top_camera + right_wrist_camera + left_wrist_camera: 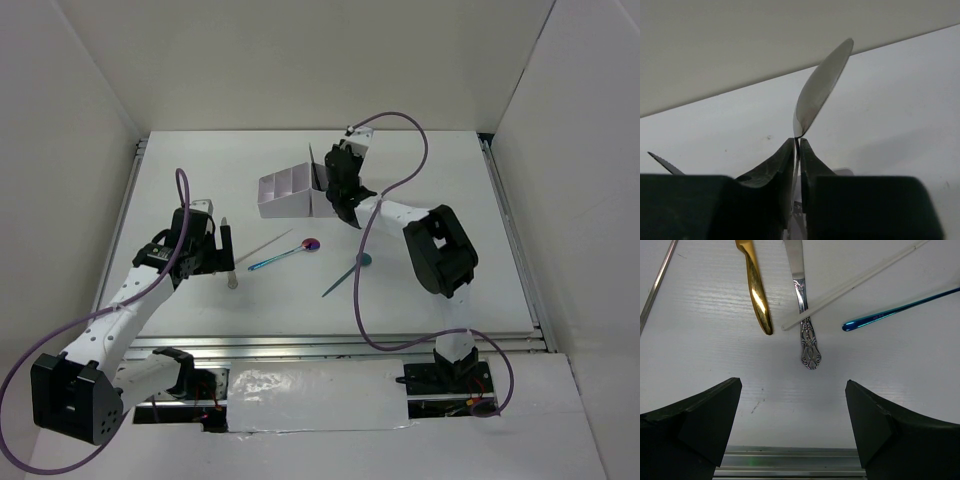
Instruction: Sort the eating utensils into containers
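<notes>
Where the right gripper [797, 145] hangs over the right end of the organizer box [285, 208], its fingers [775, 165] are pressed together on the neck of the silver spoon [820, 90]. In the right wrist view the spoon's long axis runs up from the fingertips, with the bowl pointing up and to the right; the handle is hidden below the fingers. A serrated blade tip [660, 162] is seen low on the left of that view. The left gripper [225, 245] is held low over the left part of the table [450, 290] with its jaws spread wide and nothing between them.

Ahead of it, in the left wrist view, a gold-handled piece [757, 295] and an ornate silver handle [809, 340] are laid almost side by side, both with handle ends toward the gripper. A pale stick [855, 282] is laid slantwise across the silver handle. A thin silver stick [657, 285] runs along the left edge.

At the middle of the table the iridescent spoon [290, 252] is laid on a diagonal, bowl to the far right. The teal spoon [345, 277] lies near it on a steeper diagonal, bowl also far right.

The table is white and matte, edged with metal rails and enclosed by plain white walls [80, 120]
</notes>
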`<state>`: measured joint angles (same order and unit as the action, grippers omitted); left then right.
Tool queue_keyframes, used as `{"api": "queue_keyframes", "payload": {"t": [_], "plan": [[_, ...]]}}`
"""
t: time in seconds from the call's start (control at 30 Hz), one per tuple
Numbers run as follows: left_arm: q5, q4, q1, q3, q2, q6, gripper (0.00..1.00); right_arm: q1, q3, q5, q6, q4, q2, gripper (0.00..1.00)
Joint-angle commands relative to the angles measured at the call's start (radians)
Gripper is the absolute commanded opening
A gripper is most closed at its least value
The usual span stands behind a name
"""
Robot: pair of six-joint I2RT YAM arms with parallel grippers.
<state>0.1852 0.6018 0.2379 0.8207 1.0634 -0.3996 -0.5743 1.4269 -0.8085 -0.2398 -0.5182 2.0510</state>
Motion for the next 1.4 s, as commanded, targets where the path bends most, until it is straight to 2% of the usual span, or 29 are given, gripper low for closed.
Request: {"api": "queue_keyframes", "payload": {"t": [0.0, 0.07, 0.1, 0.2, 0.4, 0.53, 0.63, 0.8, 0.9, 0.97, 1.03, 1.37], "plan": [[0.005, -0.014, -0.003, 0.024, -0.002, -0.01, 0.99, -0.01, 0.032, 0.015, -0.001, -0.033, -0.002, 0.2], [0.007, -0.013, -0.005, 0.024, -0.006, -0.01, 0.99, -0.01, 0.041, 0.017, -0.001, -0.019, -0.005, 0.26], [0.007, -0.013, -0.005, 0.024, -0.008, -0.01, 0.99, -0.01, 0.041, 0.023, -0.001, -0.013, -0.009, 0.35], [0.005, -0.013, -0.005, 0.021, -0.019, -0.01, 0.99, -0.01, 0.032, 0.023, -0.004, -0.006, -0.035, 0.44], [-0.004, -0.014, -0.003, 0.02, -0.037, -0.011, 0.99, -0.007, -0.023, 0.017, 0.002, 0.024, -0.179, 0.44], [0.0, -0.017, -0.003, 0.021, -0.048, -0.011, 0.99, 0.008, -0.074, 0.058, -0.073, 0.18, -0.353, 0.45], [-0.003, -0.016, -0.003, 0.021, -0.056, -0.012, 0.99, 0.039, -0.135, 0.141, -0.188, 0.453, -0.492, 0.45], [-0.021, -0.025, -0.005, 0.02, -0.075, -0.013, 0.99, 0.06, -0.316, 0.29, -0.412, 0.751, -0.633, 0.47], [-0.032, -0.025, -0.006, 0.015, -0.079, -0.008, 0.99, 0.045, -0.428, 0.362, -0.536, 0.837, -0.641, 0.5], [-0.027, -0.022, -0.005, 0.015, -0.072, -0.008, 0.99, 0.028, -0.48, 0.397, -0.587, 0.857, -0.621, 0.6], [-0.023, -0.017, -0.006, 0.017, -0.068, -0.01, 0.99, 0.018, -0.535, 0.442, -0.648, 0.834, -0.595, 0.64], [-0.023, -0.02, -0.005, 0.014, -0.069, -0.013, 0.99, -0.019, -0.539, 0.469, -0.705, 0.808, -0.466, 0.61]]}}
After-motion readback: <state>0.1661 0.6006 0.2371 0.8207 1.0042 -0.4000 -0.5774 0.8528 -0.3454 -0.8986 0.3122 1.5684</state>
